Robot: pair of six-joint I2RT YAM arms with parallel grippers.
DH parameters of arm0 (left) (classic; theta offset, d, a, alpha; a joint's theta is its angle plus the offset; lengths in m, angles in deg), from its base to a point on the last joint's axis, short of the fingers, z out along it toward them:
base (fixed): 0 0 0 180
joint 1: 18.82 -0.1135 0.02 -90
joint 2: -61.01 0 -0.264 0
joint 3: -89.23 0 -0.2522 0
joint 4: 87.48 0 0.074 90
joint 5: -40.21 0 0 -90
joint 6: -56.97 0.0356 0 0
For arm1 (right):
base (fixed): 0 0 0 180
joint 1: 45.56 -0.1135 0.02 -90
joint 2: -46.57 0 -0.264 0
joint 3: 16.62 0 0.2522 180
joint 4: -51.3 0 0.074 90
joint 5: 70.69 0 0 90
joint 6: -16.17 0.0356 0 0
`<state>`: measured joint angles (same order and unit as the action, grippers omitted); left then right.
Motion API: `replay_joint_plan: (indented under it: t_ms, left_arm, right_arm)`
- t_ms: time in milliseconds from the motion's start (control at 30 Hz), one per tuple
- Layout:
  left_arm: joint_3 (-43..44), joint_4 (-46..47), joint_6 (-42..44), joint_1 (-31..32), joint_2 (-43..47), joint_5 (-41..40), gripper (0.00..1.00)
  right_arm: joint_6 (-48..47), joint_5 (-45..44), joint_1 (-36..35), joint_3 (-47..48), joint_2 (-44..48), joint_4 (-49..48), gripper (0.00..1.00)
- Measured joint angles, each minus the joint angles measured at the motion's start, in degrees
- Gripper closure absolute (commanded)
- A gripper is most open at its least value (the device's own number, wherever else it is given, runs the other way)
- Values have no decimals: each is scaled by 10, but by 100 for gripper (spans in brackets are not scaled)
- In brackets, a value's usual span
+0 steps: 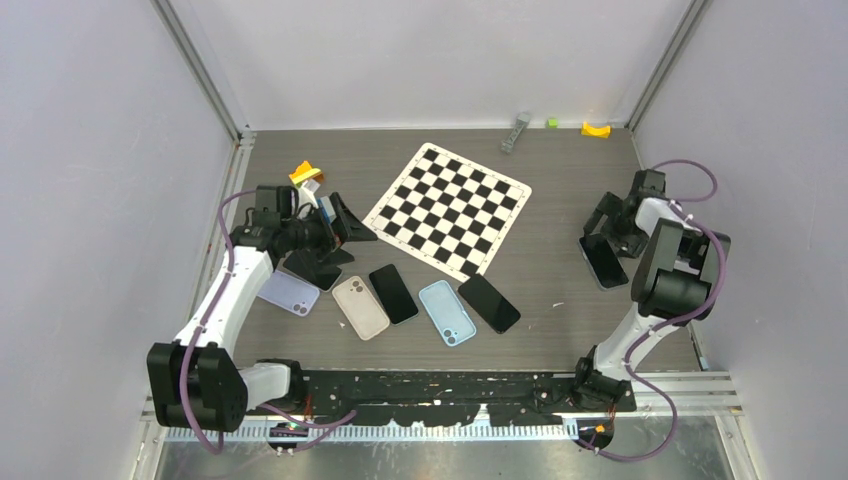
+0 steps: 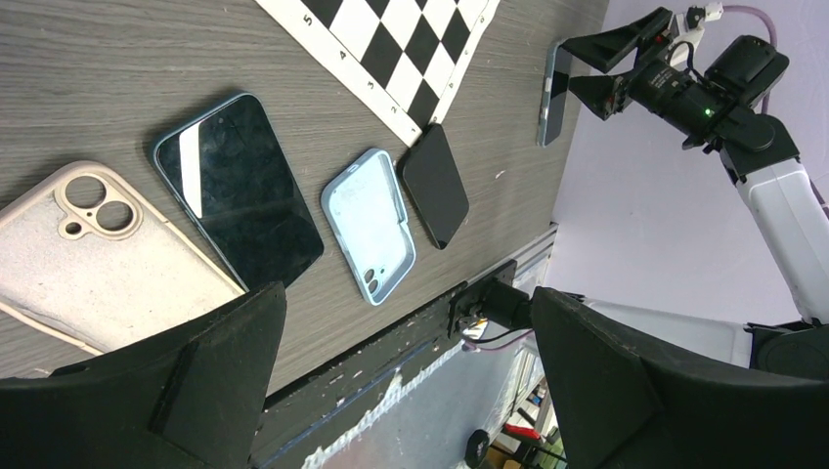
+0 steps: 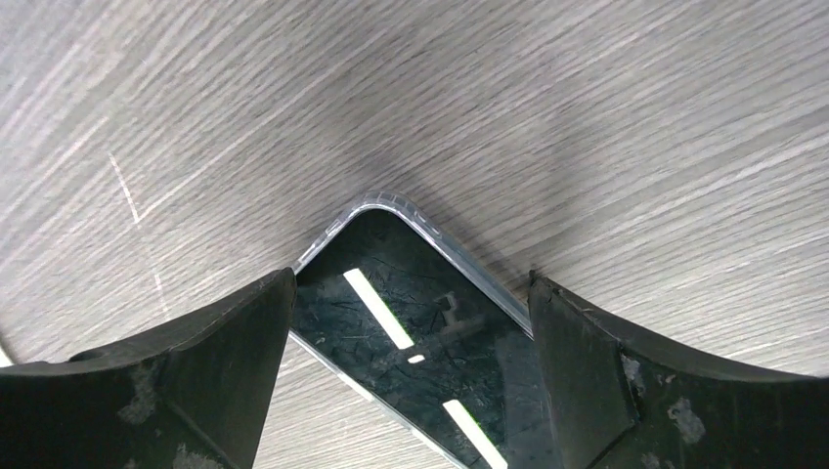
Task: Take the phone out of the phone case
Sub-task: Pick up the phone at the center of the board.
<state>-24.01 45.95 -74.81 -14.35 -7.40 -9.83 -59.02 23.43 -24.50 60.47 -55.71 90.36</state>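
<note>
Right gripper fills the bottom of its own wrist view, black fingers spread wide and holding nothing, and between them pokes the rounded end of the phone, screen up and wrapped in its clear case. Here's the key bit: that phone runs slantwise under the jaws, long axis from about 11 to 5 o'clock, so the fingers straddle a corner instead of the long edges. I'd say the wrist needs a turn before any clean pinch. Whether a pad touches the case, I cannot tell. From above, the phone sits at 3 o'clock on the table, right under the right arm's tool, so that arm is clearly nearer. Left gripper hangs wide open and empty over at 9 o'clock, above a beige case. A blue case and black phones lie in a row toward 6 o'clock, close together, with the chessboard at centre. Nothing blocks the approach.
</note>
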Motion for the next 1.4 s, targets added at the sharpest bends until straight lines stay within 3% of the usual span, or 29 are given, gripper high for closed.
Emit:
replay_joint_plan:
  t_ms: [400, 667, 833, 1133, 1400]
  left_arm:
    - [0, 0, 0, 0, 0, 1, 0]
    - [-9, 1, -1, 0, 1, 4, 0]
    - [-16, 4, -3, 0, 1, 8, 0]
    - [-19, 15, -13, 0, 1, 15, 0]
    - [-20, 21, -14, 0, 5, 17, 0]
  right_arm:
    - [17, -50, -15, 12, -5, 24, 1]
    - [109, 53, 94, -57, 50, 6, 0]
    - [142, 85, 108, -110, 96, -11, 0]
    - [155, 89, 44, -153, 142, 21, 0]
    - [143, -16, -71, -124, 121, 62, 0]
